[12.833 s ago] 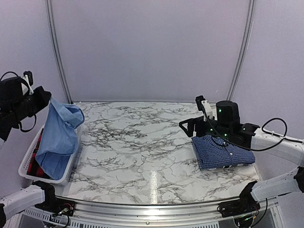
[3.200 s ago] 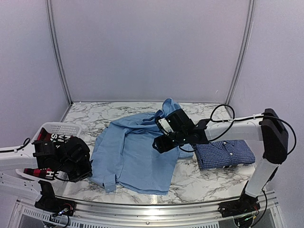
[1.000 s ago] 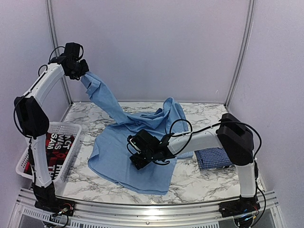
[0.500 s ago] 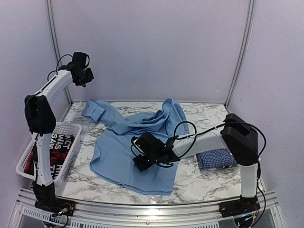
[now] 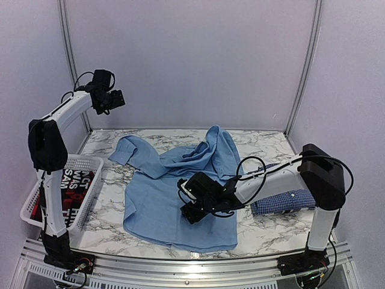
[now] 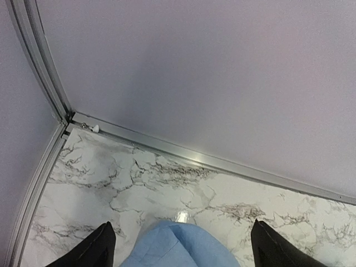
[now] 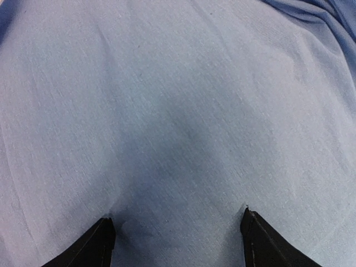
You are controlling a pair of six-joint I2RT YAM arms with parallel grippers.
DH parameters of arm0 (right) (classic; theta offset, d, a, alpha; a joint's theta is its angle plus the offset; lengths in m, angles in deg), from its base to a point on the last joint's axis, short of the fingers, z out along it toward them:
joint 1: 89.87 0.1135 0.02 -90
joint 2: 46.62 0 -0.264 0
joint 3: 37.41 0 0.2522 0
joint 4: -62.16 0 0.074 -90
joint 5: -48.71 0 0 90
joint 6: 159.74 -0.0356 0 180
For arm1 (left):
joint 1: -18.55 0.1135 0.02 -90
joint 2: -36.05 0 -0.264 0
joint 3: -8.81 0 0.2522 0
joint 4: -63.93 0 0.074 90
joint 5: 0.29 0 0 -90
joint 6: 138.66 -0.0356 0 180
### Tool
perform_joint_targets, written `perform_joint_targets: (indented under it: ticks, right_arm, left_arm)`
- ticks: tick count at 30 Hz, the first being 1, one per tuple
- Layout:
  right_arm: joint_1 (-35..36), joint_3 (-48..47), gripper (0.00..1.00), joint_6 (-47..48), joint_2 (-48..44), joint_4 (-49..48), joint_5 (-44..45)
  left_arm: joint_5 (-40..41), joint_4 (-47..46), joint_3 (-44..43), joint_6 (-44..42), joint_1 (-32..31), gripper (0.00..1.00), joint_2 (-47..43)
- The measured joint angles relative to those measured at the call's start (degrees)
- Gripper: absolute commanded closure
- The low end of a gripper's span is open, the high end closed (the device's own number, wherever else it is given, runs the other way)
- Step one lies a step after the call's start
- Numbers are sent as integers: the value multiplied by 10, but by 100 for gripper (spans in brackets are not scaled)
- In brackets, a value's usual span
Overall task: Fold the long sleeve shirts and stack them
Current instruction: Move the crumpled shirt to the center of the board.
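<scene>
One rumpled light blue shirt (image 5: 150,201), outspread.

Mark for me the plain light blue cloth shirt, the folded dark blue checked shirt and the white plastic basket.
light blue shirt (image 5: 157,195), top view, spread body panel.
dark blue checked shirt (image 5: 289,201), top view, folded top face.
white plastic basket (image 5: 81,158), top view, far rim.

Your light blue shirt (image 5: 157,198) is plain, with no print. The folded shirt (image 5: 284,202) is dark blue with a fine white check. The marble table (image 5: 271,144) is white, veined grey-black. In the white basket (image 5: 84,160), the red-and-black garment (image 5: 75,189) carries white letters.
</scene>
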Motion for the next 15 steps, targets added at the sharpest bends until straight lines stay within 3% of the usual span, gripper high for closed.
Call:
perform_joint_targets:
  ticks: [7,15]
  right_arm:
    - [-7,20,23,-2,-23,7,-28]
    - [-42,-29,23,-8,-27,33,-66]
  left_arm:
    - [-2,-6,183,5,-59,15,-148]
    - [-16,-16,405,44,-167,36,-323]
